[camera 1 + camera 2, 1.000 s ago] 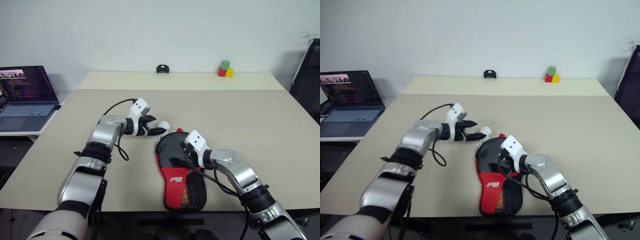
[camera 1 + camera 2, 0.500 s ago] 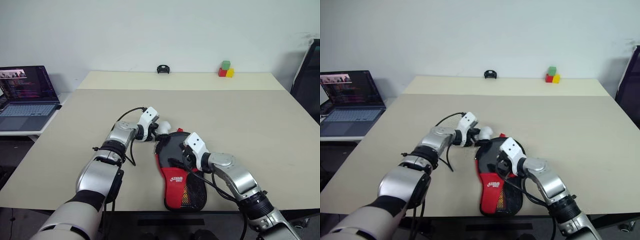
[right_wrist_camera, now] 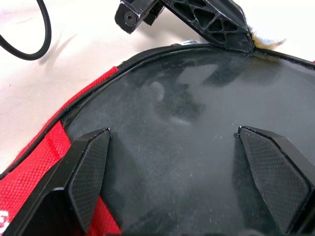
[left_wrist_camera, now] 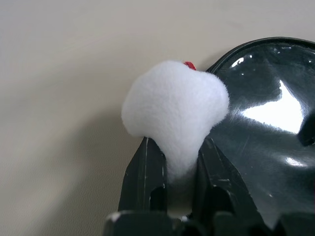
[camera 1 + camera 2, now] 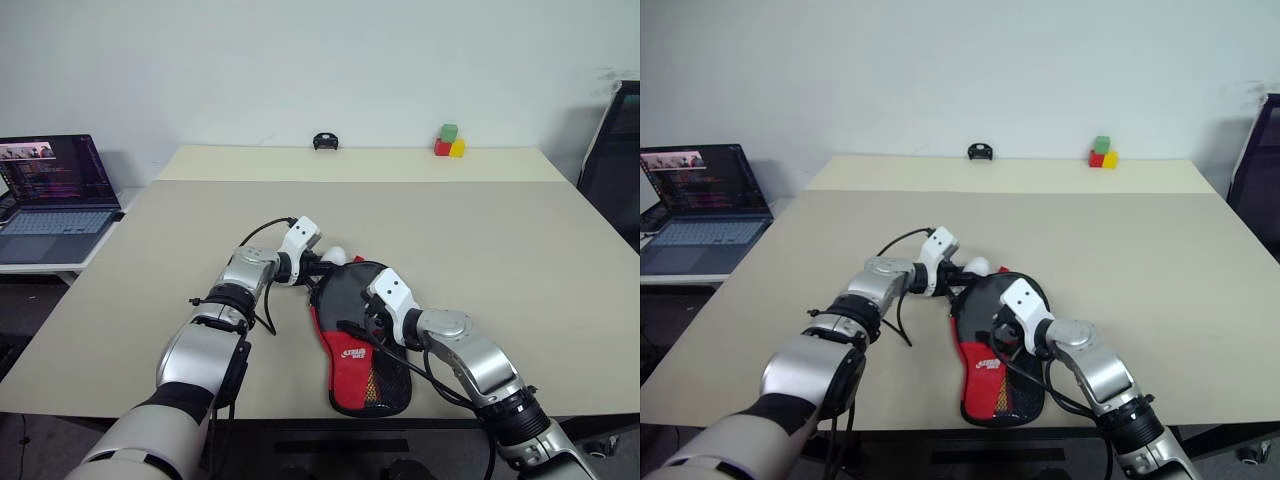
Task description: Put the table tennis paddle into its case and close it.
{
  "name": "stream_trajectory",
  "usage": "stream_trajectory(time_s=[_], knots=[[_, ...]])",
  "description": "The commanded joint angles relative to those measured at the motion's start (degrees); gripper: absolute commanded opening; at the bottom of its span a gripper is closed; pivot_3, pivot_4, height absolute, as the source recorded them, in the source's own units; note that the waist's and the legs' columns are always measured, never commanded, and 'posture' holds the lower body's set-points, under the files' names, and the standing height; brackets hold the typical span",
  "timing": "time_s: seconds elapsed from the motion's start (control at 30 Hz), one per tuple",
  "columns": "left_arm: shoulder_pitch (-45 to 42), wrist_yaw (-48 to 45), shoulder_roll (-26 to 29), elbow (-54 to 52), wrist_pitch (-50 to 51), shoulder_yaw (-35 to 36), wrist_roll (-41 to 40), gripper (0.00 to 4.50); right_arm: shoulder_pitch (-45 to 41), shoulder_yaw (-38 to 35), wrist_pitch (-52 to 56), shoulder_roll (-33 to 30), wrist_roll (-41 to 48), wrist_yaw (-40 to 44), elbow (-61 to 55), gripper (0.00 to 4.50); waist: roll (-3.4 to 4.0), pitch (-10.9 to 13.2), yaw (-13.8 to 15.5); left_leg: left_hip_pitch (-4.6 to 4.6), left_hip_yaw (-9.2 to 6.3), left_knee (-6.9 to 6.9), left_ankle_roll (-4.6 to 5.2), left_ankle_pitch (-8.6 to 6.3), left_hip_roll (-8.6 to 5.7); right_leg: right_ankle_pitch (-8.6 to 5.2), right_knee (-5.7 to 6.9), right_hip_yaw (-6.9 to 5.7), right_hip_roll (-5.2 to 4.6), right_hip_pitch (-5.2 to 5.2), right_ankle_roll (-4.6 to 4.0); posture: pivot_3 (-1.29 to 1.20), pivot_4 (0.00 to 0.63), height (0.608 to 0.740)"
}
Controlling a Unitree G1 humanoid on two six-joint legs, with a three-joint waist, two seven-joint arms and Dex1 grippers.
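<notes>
A laptop (image 5: 55, 195) with a lit screen sits on a lower side surface off the left edge of the tabletop (image 5: 520, 260). At the far edge stand a small black object (image 5: 324, 140), too small to make out, and a little stack of green, red and yellow blocks (image 5: 449, 141). A dark chair (image 5: 615, 160) shows at the right edge.

The case (image 5: 360, 335) lies flat near the front middle of the tabletop, its black rounded part farther from the robot and its red narrow end with white lettering and mesh pocket nearer the front edge. The paddle cannot be made out apart from the case; it may be inside, but that is not clear.

At the far left rim of the case's black part sits a white fluffy pom-pom (image 4: 173, 110), with a bit of red just behind it. The left gripper (image 4: 174, 167) reaches in low from the left, forearm stretched over the tabletop, and its jaws are pinched on the narrow base of the pom-pom. A black cable loops off the left wrist.

The right gripper (image 3: 184, 184) comes in from the right with the elbow bent, angled down over the black part of the case. Its jaws are spread wide, one finger (image 3: 88, 172) towards each side of the glossy surface; whether they touch it is hard to tell.
</notes>
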Motion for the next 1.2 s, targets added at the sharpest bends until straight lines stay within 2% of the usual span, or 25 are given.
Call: stream_trajectory(time_s=[0.03, 0.43, 0.47, 0.93, 1.03, 1.2], knots=[[0.2, 1.0, 2.6, -1.2, -0.4, 2.1, -0.2, 0.29, 1.6, 1.1, 5.0, -0.9, -0.7, 0.0, 1.4, 4.5, -0.01, 0.0, 0.0, 0.0, 0.0, 0.0, 0.0, 0.0, 0.0, 0.0, 0.0, 0.0, 0.0, 0.0, 0.0, 0.0, 0.15, 0.74], [0.3, -1.2, 2.4, -2.2, 1.5, 4.0, -1.8, 0.29, 2.1, 2.1, 7.5, -0.8, -0.6, 0.3, 0.4, 4.5, -0.03, 0.0, -0.2, -0.03, 0.0, -0.01, 0.0, 0.0, 0.01, 0.0, 0.01, 0.0, 0.0, -0.05, 0.0, 0.0, 0.15, 0.74], [0.5, -1.6, 2.5, -2.4, 1.5, 3.8, -1.7, 0.99, 2.1, 2.1, 7.5, -0.8, -0.6, 0.3, 0.3, 4.5, -0.03, 0.0, -0.3, -0.03, 0.0, -0.01, 0.0, 0.0, 0.01, 0.0, 0.01, 0.0, 0.0, -0.05, 0.0, 0.0, 0.15, 0.74], [0.7, 0.7, 2.0, -2.4, 1.1, 4.0, -1.4, 0.99, 1.9, 2.0, 8.0, -0.8, -0.6, 0.3, 0.2, 4.5, -0.1, -0.1, -0.2, -0.05, -0.03, -0.04, 0.0, 0.0, 0.0, 0.0, -0.06, 0.0, 0.0, -0.04, 0.0, 0.0, 0.15, 0.74], [0.3, 3.0, 1.7, -1.8, 1.8, 4.7, -1.6, 1.64, 2.0, 2.0, 8.0, -0.8, -0.7, 0.2, 0.2, 4.5, -0.1, -0.1, -0.2, -0.05, -0.03, -0.04, 0.0, 0.0, 0.0, 0.0, -0.06, 0.01, 0.0, -0.04, 0.0, 0.0, 0.15, 0.74], [-0.3, 4.5, 1.3, -1.8, 1.2, 5.6, -1.5, 3.41, 2.2, 2.2, 7.9, -0.8, -0.7, 0.3, 0.5, 4.5, -0.11, -0.1, -0.2, -0.05, -0.03, -0.04, 0.0, 0.0, 0.0, 0.0, -0.07, 0.0, 0.0, -0.04, 0.0, 0.0, 0.15, 0.74]])
